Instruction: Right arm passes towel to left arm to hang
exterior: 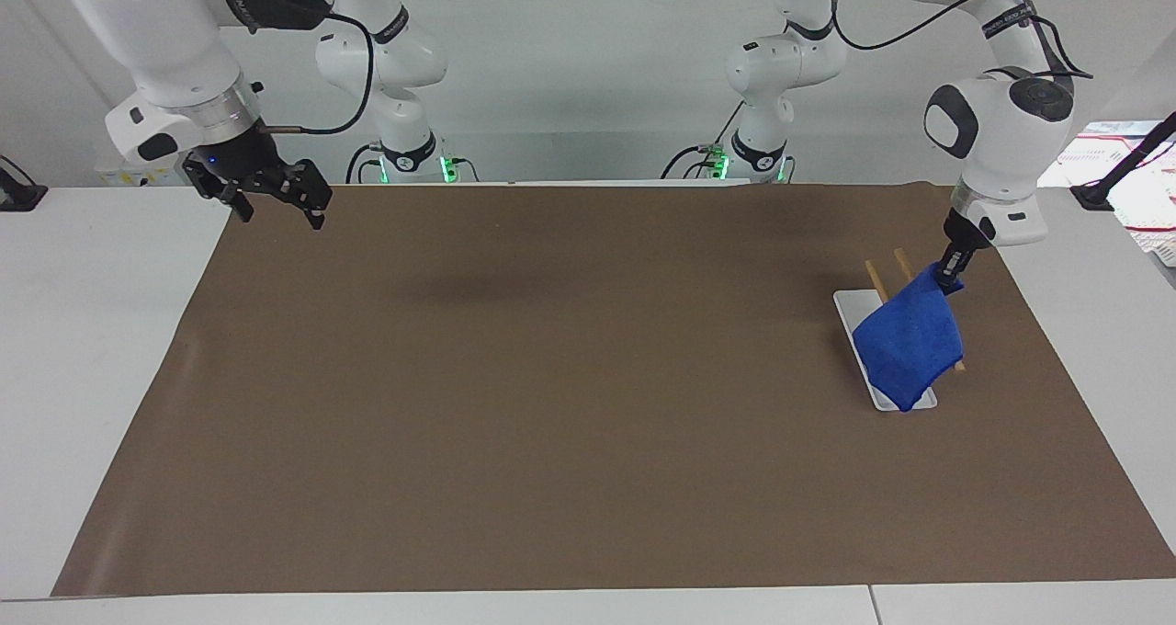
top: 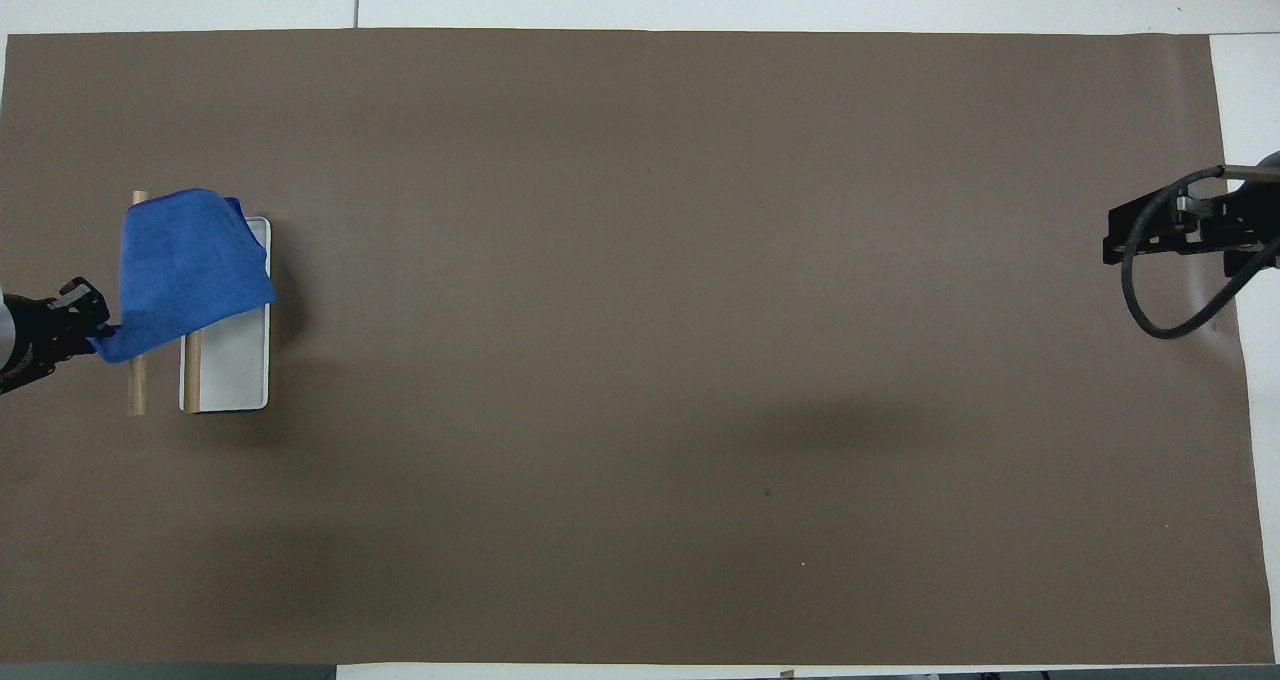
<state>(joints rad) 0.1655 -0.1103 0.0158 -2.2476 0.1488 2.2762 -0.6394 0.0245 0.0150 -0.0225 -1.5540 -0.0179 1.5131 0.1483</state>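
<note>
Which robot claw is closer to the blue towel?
Left. The left claw is at the blue towel's top corner; the right claw waits over the right arm's end of the table.

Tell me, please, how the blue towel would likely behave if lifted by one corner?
The towel is probably floppy: it sags in folds over the wooden bars. It looks light, hanging from one corner at the left gripper. It seems unlikely to roll.
</note>
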